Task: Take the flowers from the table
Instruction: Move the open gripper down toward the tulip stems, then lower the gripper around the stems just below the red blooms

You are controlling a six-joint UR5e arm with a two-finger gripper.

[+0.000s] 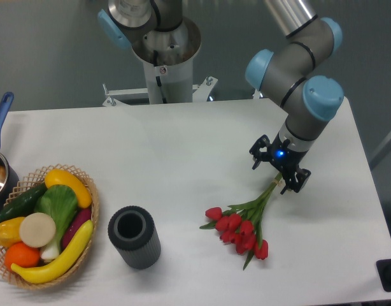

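Note:
The flowers point(241, 226), a bunch of red tulips with green stems and leaves, lie on the white table point(183, 146) at the right front, heads toward the front and stems pointing up-right. My gripper point(276, 173) hangs low over the stem ends, its black fingers point(256, 156) spread open on either side of the stems. The stem tips are hidden under the gripper. Nothing is held between the fingers.
A dark grey cylindrical cup point(134, 236) stands at the front centre. A wicker basket point(87, 191) of fruit and vegetables sits at the front left. A pot with a blue handle point(0, 121) is at the left edge. The robot base point(165, 44) stands behind the table.

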